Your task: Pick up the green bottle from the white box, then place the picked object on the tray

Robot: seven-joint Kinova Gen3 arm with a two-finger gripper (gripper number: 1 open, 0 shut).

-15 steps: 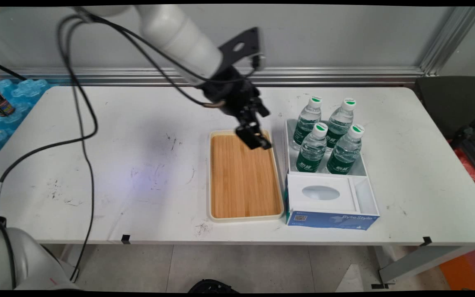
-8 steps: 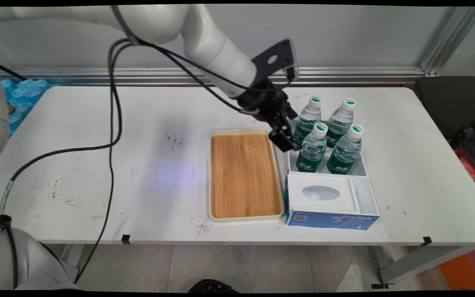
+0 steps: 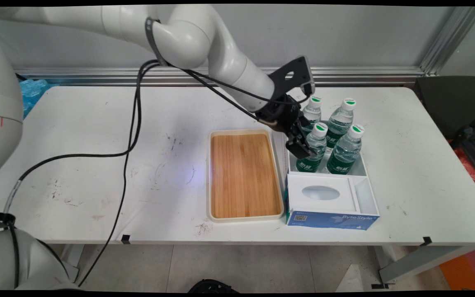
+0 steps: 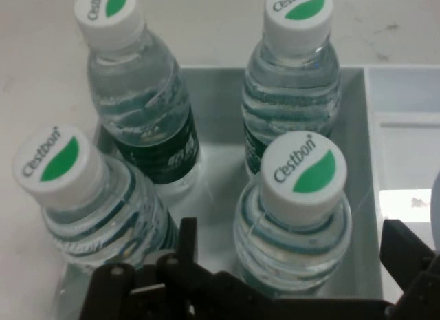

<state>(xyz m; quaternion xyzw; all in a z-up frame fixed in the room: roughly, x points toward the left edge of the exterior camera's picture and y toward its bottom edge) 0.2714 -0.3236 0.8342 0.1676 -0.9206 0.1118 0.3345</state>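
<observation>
Four clear water bottles with green labels and white caps stand in a white open box (image 3: 362, 170). My black gripper (image 3: 303, 148) hangs over the box's left side, open, right at the near-left bottle (image 3: 315, 153). In the hand view that bottle (image 4: 295, 210) stands between my spread fingers (image 4: 187, 239), and the gripper (image 4: 295, 248) is not shut on it. The other three bottles (image 4: 141, 107) stand close around it, and the far-left bottle (image 3: 312, 108) is partly hidden behind my wrist.
A wooden tray with a cream rim (image 3: 243, 175) lies just left of the box. A blue and white tissue box (image 3: 329, 205) sits against the bottle box on the near side. Black cables (image 3: 128, 136) hang from the arm over the table's left half.
The gripper has moved right and down, from above the tray's far right corner to the near-left bottle in the box. The bottles have not moved.
</observation>
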